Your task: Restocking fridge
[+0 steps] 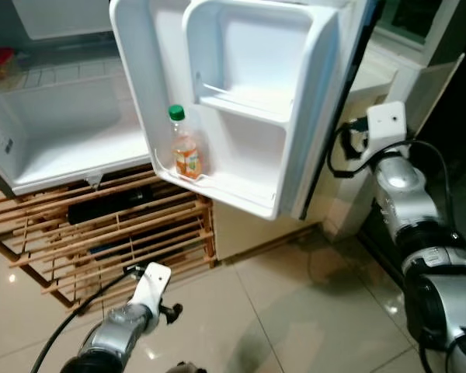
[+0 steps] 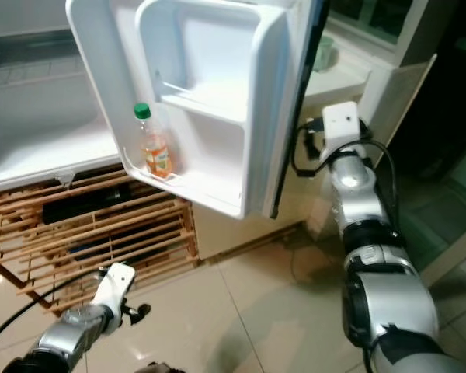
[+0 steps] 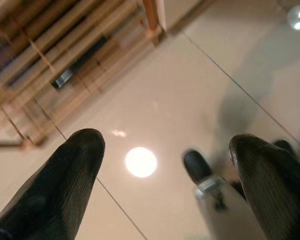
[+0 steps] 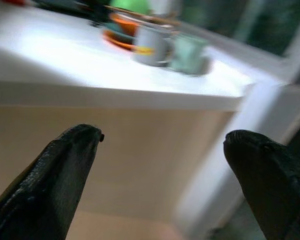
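We note one bottle (image 1: 186, 148) standing upright in the lowest shelf of the open fridge door (image 1: 241, 93), at the shelf's left end against the door's inner wall. It is clear plastic with a green cap, amber-orange liquid inside and an orange label on its lower half. The door's moulded white compartments above and beside it hold nothing else that we can make out. The door stands swung wide, its dark outer edge on the right.

To the left of the door we see the white fridge interior (image 1: 62, 132), lit and pale. Beneath the fridge sits a slatted wooden rack (image 1: 109, 233) with dark items lying between its slats; we cannot identify them. The floor (image 1: 295, 311) is glossy beige tile.

The left end effector (image 3: 160, 185) hangs low over the tile near the rack's corner, its two black fingers (image 3: 60, 185) spread wide apart with nothing between them.

The right end effector (image 4: 160, 180) is raised to the right of the door, beyond its dark edge, fingers (image 4: 55, 175) likewise well separated and empty. It faces the front edge of a white worktop (image 4: 90, 75) carrying a grey cup (image 4: 150, 45), a pale green cup (image 4: 187, 52) just beside it and an orange-rimmed dish (image 4: 122, 32), all blurred.
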You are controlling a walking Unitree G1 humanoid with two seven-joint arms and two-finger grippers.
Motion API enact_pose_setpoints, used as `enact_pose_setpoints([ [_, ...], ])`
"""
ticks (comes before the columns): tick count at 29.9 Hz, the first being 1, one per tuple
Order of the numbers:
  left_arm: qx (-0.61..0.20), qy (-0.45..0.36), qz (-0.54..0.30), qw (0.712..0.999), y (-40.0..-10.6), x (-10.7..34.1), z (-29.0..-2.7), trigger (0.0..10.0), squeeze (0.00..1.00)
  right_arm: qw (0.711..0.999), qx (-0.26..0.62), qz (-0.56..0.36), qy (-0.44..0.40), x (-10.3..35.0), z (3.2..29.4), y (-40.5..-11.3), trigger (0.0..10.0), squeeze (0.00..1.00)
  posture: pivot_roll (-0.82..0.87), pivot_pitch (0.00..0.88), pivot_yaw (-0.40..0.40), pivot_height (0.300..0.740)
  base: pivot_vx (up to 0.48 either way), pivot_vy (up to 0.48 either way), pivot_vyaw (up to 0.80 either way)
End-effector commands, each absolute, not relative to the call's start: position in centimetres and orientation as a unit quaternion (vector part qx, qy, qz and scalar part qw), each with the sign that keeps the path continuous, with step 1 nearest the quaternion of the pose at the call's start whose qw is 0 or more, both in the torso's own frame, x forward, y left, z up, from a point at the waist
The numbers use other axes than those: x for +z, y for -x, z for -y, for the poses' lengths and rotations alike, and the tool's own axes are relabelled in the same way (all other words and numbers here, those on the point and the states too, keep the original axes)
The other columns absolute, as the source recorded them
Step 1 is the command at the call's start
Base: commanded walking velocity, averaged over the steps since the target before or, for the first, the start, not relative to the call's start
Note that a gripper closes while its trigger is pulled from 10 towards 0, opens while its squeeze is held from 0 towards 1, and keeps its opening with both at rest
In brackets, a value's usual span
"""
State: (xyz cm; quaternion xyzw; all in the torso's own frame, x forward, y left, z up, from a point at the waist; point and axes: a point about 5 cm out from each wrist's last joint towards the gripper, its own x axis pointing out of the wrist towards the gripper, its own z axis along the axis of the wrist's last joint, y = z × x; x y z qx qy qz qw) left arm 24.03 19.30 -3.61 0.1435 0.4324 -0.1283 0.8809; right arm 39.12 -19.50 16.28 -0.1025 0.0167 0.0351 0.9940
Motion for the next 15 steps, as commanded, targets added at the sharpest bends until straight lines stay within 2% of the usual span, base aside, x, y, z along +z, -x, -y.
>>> enact_pose_setpoints([
  [1, -0.144, -0.158, -0.439, 0.873, -23.7, -4.1, -19.3, 10.0, 0.00, 0.993, 0.094, 0.008, 0.066, 17.6, 17.5, -39.6, 10.0, 0.00, -0.07, 0.000, 0.040, 0.740, 0.000, 0.000, 0.00],
  [6, -0.169, -0.152, -0.481, 0.847, -21.2, -6.0, -19.0, 10.0, 0.00, 0.985, 0.171, 0.012, 0.015, 17.7, 15.5, -39.0, 10.0, 0.00, -0.07, 0.000, 0.034, 0.740, 0.000, 0.000, 0.00],
  [7, -0.170, -0.135, -0.503, 0.836, -19.7, -6.9, -18.9, 10.0, 0.00, 0.980, 0.199, 0.014, 0.024, 17.9, 15.1, -38.6, 10.0, 0.00, -0.07, 0.000, 0.032, 0.740, 0.000, 0.000, 0.00],
  [8, -0.170, -0.135, -0.503, 0.836, -19.7, -6.9, -18.9, 10.0, 0.00, 0.980, 0.199, 0.014, 0.024, 17.9, 15.1, -38.6, 10.0, 0.00, -0.07, 0.000, 0.032, 0.740, 0.000, 0.000, 0.00],
  [9, -0.159, -0.117, -0.532, 0.824, -17.6, -8.1, -19.1, 10.0, 0.00, 0.972, 0.231, 0.021, 0.025, 18.3, 14.9, -37.8, 10.0, 0.00, -0.07, 0.000, 0.029, 0.740, 0.000, 0.000, 0.00],
  [11, -0.151, -0.114, -0.540, 0.820, -17.0, -8.4, -19.4, 10.0, 0.00, 0.971, 0.239, 0.024, 0.016, 18.5, 14.9, -37.5, 10.0, 0.00, -0.08, 0.000, 0.036, 0.740, 0.000, 0.000, 0.00],
  [12, -0.132, -0.112, -0.559, 0.811, -15.8, -8.9, -20.5, 10.0, 0.00, 0.964, 0.262, 0.030, -0.008, 19.2, 15.0, -36.2, 10.0, 0.00, -0.09, 0.000, 0.041, 0.740, 0.000, 0.000, 0.00],
  [13, -0.132, -0.112, -0.559, 0.811, -15.8, -8.9, -20.5, 10.0, 0.00, 0.964, 0.262, 0.030, -0.008, 19.2, 15.0, -36.2, 10.0, 0.00, -0.09, 0.000, 0.041, 0.740, 0.000, 0.000, 0.00],
  [15, -0.140, -0.130, -0.584, 0.789, -13.8, -9.6, -21.3, 10.0, 0.00, 0.949, 0.312, 0.035, -0.031, 20.1, 14.4, -34.1, 10.0, 0.00, -0.10, 0.000, 0.048, 0.740, 0.000, 0.000, 0.00],
])
